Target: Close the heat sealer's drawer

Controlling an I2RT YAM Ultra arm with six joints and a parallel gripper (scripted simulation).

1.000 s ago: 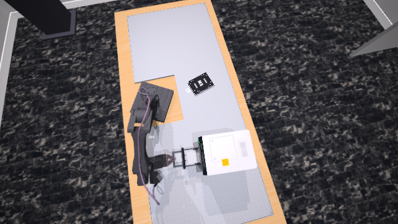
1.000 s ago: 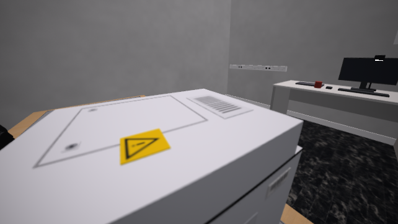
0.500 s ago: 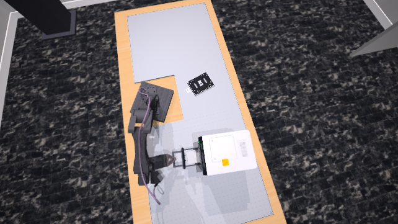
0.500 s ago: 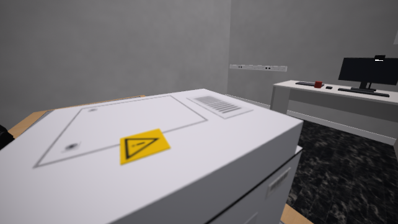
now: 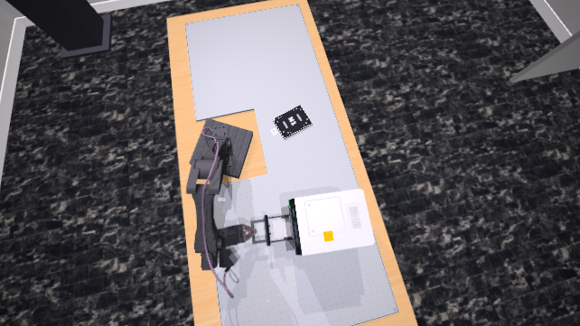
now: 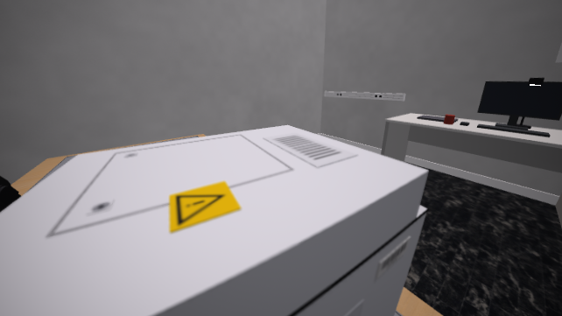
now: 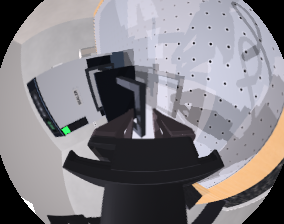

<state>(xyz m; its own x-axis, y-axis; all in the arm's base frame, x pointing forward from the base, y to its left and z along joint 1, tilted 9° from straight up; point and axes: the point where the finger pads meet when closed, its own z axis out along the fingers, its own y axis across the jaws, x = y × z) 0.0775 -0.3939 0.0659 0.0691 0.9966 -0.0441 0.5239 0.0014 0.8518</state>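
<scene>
The arm [image 5: 205, 216] reaches sideways from its base [image 5: 244, 145], bent at its joints, with the wrist low over the desk. The tool [image 5: 254, 232] [image 7: 143, 111] points level, its two tapered fingers partly open, a narrow gap between them.
</scene>
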